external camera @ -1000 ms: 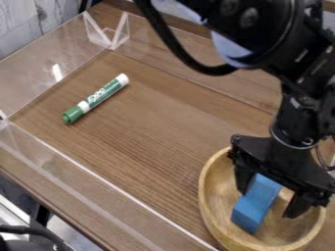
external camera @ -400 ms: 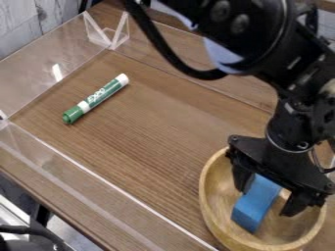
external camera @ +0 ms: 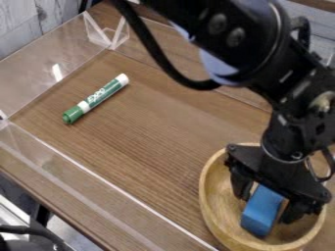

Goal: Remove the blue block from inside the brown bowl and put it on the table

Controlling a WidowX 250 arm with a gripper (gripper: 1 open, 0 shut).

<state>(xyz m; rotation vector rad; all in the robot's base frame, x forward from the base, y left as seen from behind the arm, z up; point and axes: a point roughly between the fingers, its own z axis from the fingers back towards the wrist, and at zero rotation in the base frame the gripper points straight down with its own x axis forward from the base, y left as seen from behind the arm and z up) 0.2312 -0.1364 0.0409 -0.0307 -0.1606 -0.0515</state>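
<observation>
A black robot claw [external camera: 277, 188] reaches down into a round tan bowl [external camera: 214, 201], its fingers spread apart around a blue block [external camera: 263, 213] that lies inside. The block rests at a slant on the bowl's floor, one end under and between the fingers, the other toward the bowl's near rim; whether either finger touches it cannot be told from this angle. The bowl sits near the corner of the brown wood-grain desk [external camera: 144, 142] at the lower right of the view, with part of its far side hidden behind the arm [external camera: 249, 34], which enters from the top. A green-and-white marker [external camera: 96, 99] lies diagonally across the desk's left part, well apart from the bowl and close to the clear low wall [external camera: 98, 201] that runs along the desk's edge. A black cable [external camera: 164, 61] loops beside the arm, above the wooden surface.
</observation>
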